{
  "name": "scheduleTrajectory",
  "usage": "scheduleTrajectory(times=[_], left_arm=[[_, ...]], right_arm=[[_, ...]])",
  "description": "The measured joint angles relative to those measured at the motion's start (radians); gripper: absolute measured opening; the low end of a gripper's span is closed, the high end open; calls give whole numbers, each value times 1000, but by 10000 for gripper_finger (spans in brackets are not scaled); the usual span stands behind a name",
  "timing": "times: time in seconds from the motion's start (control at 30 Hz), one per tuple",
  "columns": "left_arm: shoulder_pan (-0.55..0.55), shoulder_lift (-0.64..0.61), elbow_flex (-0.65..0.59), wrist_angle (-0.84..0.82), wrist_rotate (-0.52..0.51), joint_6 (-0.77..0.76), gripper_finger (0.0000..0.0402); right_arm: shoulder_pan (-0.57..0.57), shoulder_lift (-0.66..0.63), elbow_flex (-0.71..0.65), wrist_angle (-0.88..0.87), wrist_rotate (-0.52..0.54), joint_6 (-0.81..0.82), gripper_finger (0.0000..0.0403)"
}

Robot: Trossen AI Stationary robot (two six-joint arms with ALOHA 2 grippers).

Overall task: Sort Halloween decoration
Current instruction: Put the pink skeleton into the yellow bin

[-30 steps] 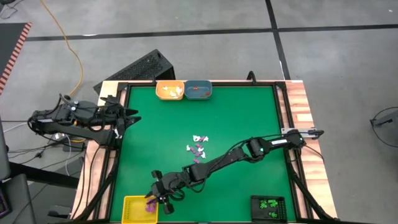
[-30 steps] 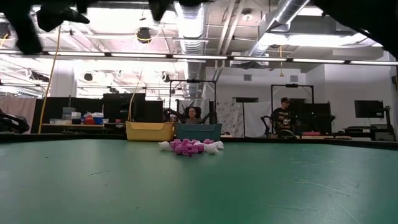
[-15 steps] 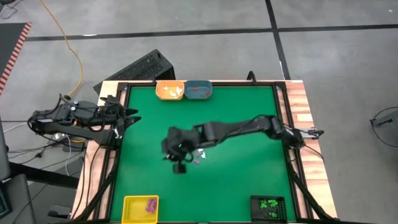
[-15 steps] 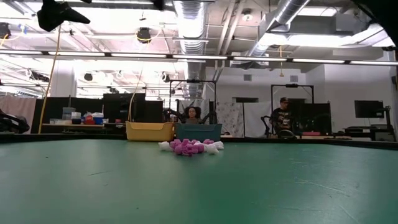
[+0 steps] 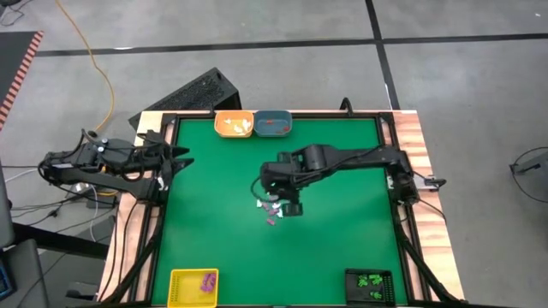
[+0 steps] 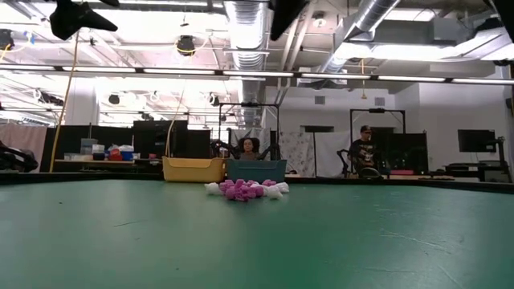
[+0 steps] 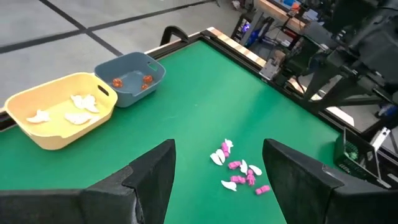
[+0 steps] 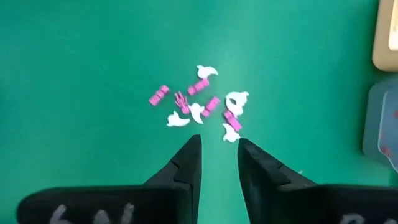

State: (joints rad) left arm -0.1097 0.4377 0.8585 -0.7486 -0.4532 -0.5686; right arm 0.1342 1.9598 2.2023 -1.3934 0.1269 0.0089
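Note:
The Halloween decoration still loose is a small pile of purple and white trinkets (image 8: 199, 109), lying on the green mat near the table's middle (image 5: 271, 208). It also shows in the left wrist view (image 7: 239, 171) and the low view (image 6: 245, 189). My right gripper (image 8: 217, 149) hangs above the pile's edge (image 5: 291, 208), pointing steeply down, open by a narrow gap with nothing between its fingers. My left gripper (image 7: 217, 149) waits about half open and empty at the table's left edge (image 5: 181, 162).
At the far edge stand a yellow tray (image 7: 59, 115) holding white pieces and a blue tray (image 7: 129, 78) holding orange-red ones. A yellow tray (image 5: 193, 287) with purple pieces sits at the near left corner. A black tray (image 5: 370, 284) with green pieces sits at the near right.
My right gripper has left the yellow tray at the near left corner. It rose and swung toward the table's middle, and now hangs above the pile. It has also tipped from a flat reach to pointing steeply down. The pile has stayed where it was.

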Motion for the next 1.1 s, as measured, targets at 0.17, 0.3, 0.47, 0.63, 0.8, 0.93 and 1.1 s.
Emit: scheduleTrajectory(times=[0.17, 0.3, 0.47, 0.63, 0.8, 0.93, 1.1], left_arm=[[0, 0, 0, 4, -59, 0, 231], [0, 0, 0, 5, -107, -1, 231], [0, 0, 0, 5, -176, -3, 231], [0, 1, 0, 5, -305, -14, 231], [0, 1, 0, 5, -377, -18, 231], [0, 1, 0, 5, -387, -17, 231], [0, 1, 0, 4, -418, -28, 231]], right_arm=[[-52, -192, -242, 75, 3, -20, 86], [-99, -376, -539, 283, -2, -79, 81], [-169, -518, -865, 555, -49, -189, 82], [-259, -538, -1104, 835, -225, -298, 82], [-346, -481, -1236, 1118, -410, -355, 82], [-381, -388, -1246, 1267, -471, -418, 82], [-388, -252, -1246, 1408, -605, -452, 82]])
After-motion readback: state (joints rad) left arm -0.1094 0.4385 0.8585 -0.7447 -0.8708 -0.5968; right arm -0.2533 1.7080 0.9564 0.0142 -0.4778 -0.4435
